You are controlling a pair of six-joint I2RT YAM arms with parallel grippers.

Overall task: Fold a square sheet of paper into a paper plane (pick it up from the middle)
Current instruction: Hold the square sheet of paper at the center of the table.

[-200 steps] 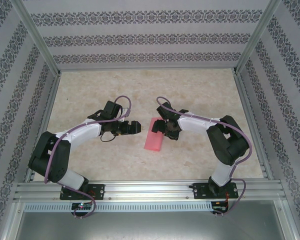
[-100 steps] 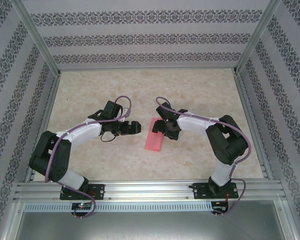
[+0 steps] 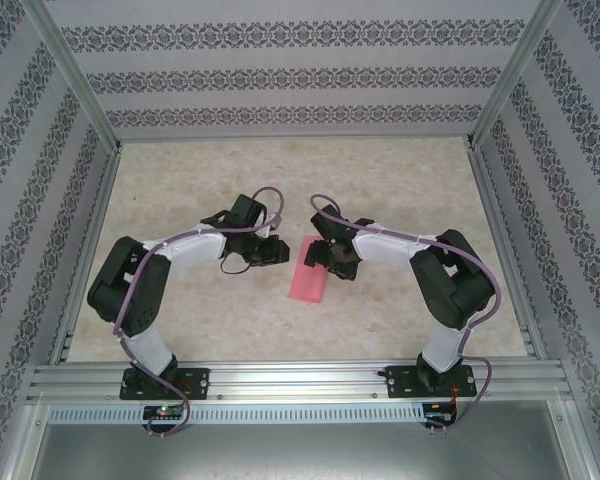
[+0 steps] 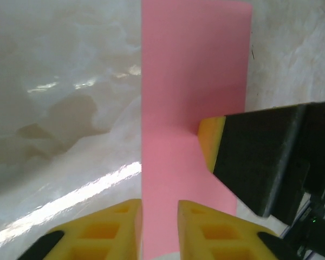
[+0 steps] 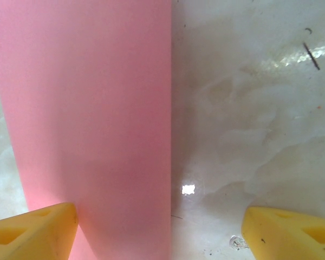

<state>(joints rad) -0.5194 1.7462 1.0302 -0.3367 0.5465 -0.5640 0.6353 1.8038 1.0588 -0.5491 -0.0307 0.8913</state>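
The square sheet of paper lies flat on the bench, between the two arms. It shows here as a narrow pink rectangle, not as a full square. From above, its long axis runs away from the arm bases, and the far end leans a little to the right.

The left end effector is just beside the left long edge, at the far half of the strip, so the paper lies to its right. In the left wrist view its two yellow fingers stand close together with a narrow gap, and the pink paper shows in this gap. I cannot tell if they already pinch the paper or only hover over it.

The right end effector is at the opposite long edge, also at the far half. Its fingers are spread wide. In the right wrist view one finger is at the paper and the other is over bare bench, well apart from it. From the left wrist, one right finger seems to rest on the right part of the strip.

Both arms are very near. I judge the next move depends on the left fingers meeting the strip across its short width, near the middle.
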